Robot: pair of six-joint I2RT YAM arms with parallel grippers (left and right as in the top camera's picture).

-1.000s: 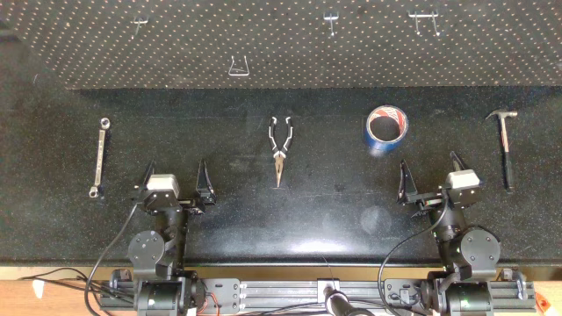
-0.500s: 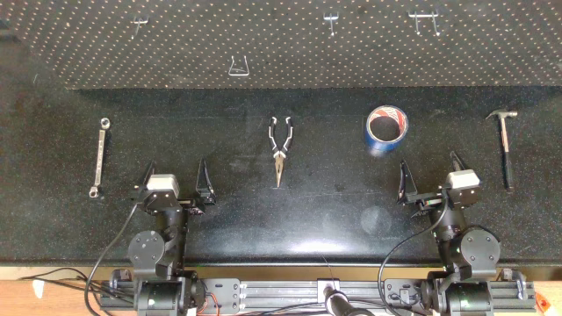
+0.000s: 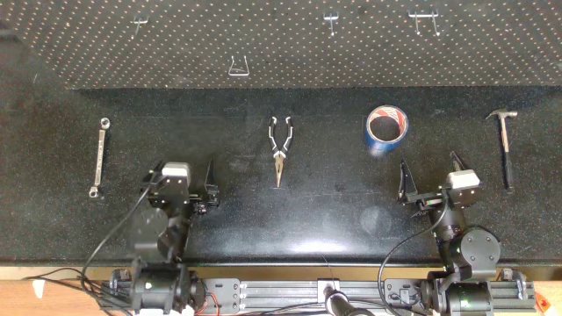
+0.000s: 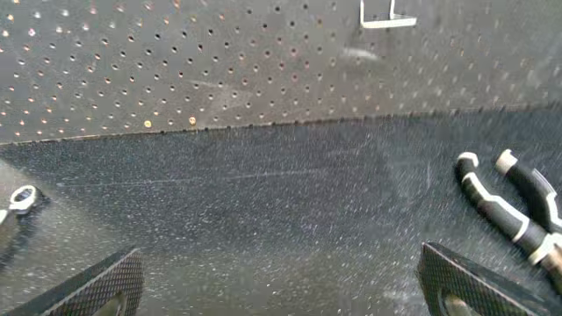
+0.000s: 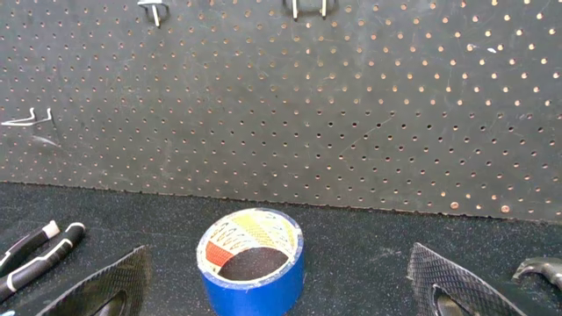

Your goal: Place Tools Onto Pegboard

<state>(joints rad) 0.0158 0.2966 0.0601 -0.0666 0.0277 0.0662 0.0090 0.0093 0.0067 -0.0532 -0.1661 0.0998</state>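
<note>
Four tools lie on the black mat (image 3: 334, 202): a wrench (image 3: 99, 158) at the left, pliers (image 3: 280, 149) in the middle, a blue tape roll (image 3: 386, 128) and a hammer (image 3: 504, 145) at the right. My left gripper (image 3: 182, 171) is open and empty, well above the mat between wrench and pliers. Its wrist view has the pliers' handles (image 4: 505, 202) on one side and the wrench's ring end (image 4: 19, 198) on the other. My right gripper (image 3: 428, 165) is open and empty just in front of the tape roll (image 5: 251, 262).
The pegboard (image 3: 281, 44) rises behind the mat. It carries a wire triangle hook (image 3: 238, 68) and small metal hooks (image 3: 330, 17) (image 3: 423, 19) (image 3: 139, 22). Bare mat lies between the tools and in front of both grippers.
The left arm has shifted a little to the right, toward the pliers. The right arm and all tools have stayed in place.
</note>
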